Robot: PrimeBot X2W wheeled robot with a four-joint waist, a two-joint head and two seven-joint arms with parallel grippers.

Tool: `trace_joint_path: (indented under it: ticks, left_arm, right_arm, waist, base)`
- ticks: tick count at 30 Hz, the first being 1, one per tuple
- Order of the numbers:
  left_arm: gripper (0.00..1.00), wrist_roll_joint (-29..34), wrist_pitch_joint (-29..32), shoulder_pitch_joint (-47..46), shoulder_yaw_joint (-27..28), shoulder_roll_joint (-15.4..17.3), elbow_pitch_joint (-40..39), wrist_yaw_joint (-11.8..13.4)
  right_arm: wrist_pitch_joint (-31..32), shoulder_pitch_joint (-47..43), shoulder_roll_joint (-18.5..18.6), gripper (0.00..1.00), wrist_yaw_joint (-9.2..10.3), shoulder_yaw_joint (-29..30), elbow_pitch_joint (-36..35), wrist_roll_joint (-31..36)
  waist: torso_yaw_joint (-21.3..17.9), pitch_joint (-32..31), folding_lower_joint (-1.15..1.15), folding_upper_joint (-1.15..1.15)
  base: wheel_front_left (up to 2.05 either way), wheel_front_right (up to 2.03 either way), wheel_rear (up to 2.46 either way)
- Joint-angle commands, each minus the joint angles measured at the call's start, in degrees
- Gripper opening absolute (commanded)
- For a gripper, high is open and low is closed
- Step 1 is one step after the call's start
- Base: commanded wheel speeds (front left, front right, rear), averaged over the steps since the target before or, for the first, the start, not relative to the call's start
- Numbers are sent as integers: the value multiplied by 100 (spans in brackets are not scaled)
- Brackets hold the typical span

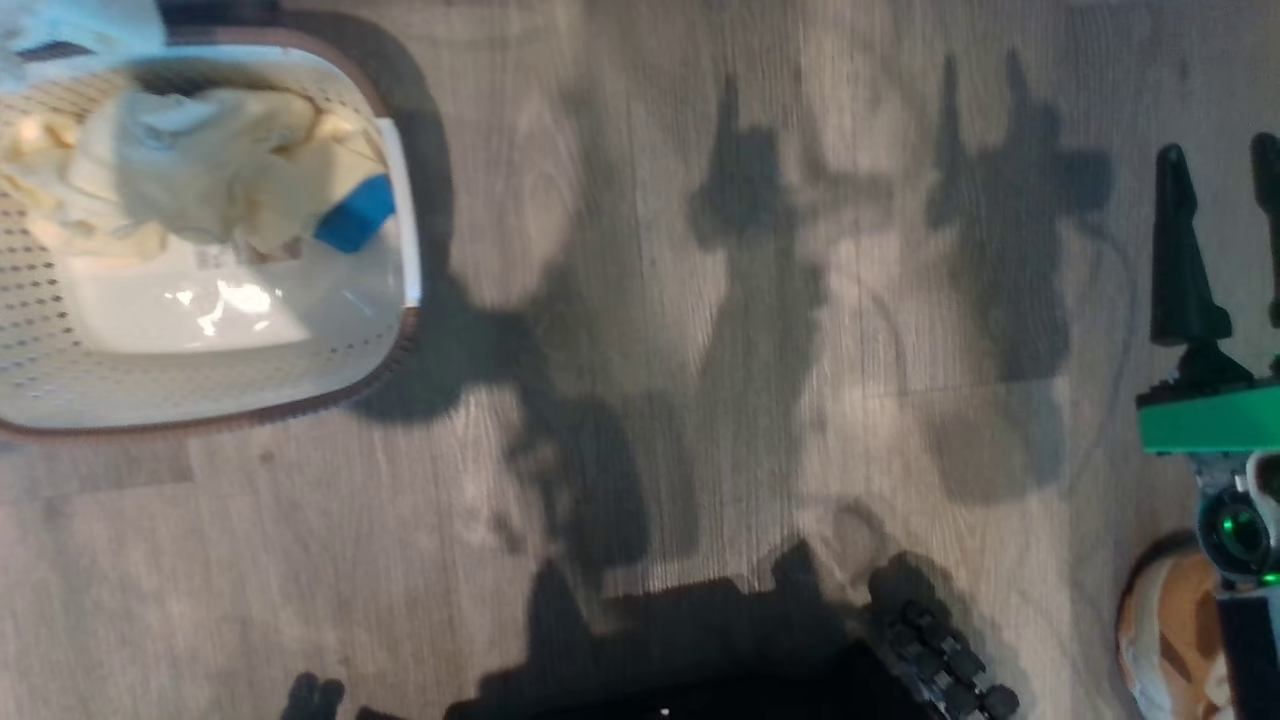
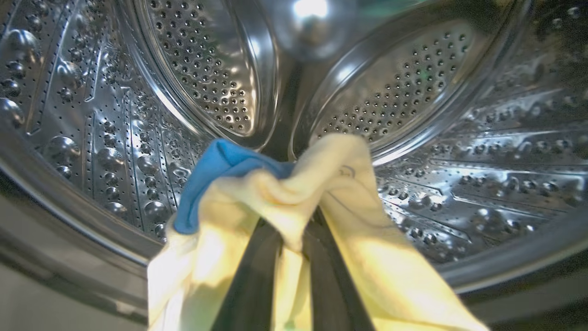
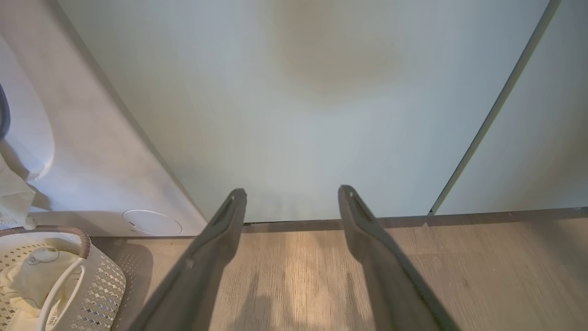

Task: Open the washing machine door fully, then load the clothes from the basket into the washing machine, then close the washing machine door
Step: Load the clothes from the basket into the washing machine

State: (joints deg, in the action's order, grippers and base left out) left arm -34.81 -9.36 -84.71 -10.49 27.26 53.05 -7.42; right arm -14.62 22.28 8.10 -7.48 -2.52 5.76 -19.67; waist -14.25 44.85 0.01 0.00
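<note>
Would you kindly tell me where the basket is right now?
In the head view the basket sits on the wood floor at the upper left, with clothes inside; the right wrist view shows it lower left, beside the washing machine.

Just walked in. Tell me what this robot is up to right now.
The left tool is shut on a bundle of pale cream-yellow garments with a blue piece, holding it at the mouth of the perforated steel washing machine drum. More cream garments lie in the cream-white perforated plastic basket on the wood floor. The right tool hangs open and empty, facing a pale cabinet panel.
</note>
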Motion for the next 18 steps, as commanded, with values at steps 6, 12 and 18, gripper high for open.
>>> trace_joint_path:
  ticks: [6, 12, 18]
  left_arm:
    - [0, 319, -398, -994, -79, 440, 314, 55]
    - [0, 542, -542, -1524, -94, 520, 545, 176]
    - [0, 660, -562, -1830, 255, 579, 86, 330]
  right_arm:
    - [-38, 48, -26, 100, -1, -189, -144, -64]
    - [-38, 149, -39, 100, -1, -297, -126, -84]
    - [-38, 233, -47, 100, -1, -342, -129, -90]
  waist:
    - [-236, 312, -1, 0]
    - [-375, 474, -1, 0]
    - [-447, 615, -1, 0]
  base:
    - [0, 0, 0]
    - [0, 0, 0]
    - [0, 0, 0]
